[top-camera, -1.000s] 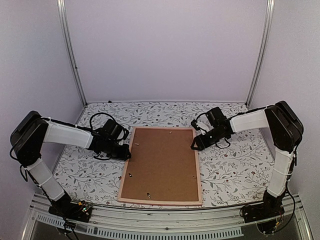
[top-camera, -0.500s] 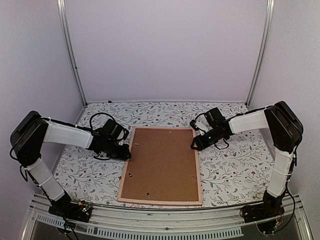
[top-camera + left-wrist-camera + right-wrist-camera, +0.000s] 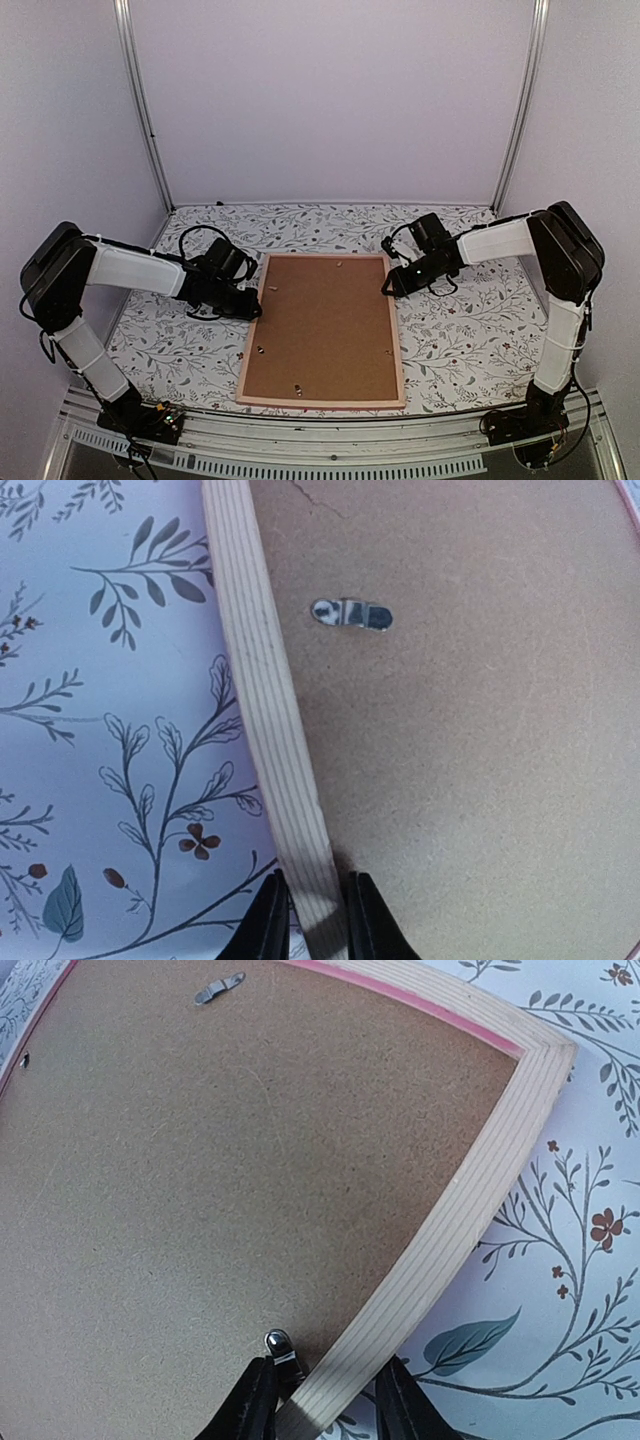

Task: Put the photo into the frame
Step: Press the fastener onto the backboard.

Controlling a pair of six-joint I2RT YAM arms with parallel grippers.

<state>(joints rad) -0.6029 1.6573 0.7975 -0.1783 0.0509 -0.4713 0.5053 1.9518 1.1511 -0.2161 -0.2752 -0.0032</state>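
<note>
Floral tablecloth (image 3: 460,340) is covering the table. Face down, the frame (image 3: 320,403) is lying with backing board (image 3: 325,325) seated; the photo unseen, presumably underneath. The left gripper (image 3: 310,920) is clamping its left rail; the right gripper (image 3: 325,1400) is straddling the right rail, grip unclear.

No legible text, label, brand, number or sign in any view. Frame (image 3: 320,403) rails: bare wood grain, pink inner edge, unmarked. Backing board (image 3: 325,325): plain brown, unmarked. Worktop (image 3: 460,340) cover: leaf-and-flower print only.
</note>
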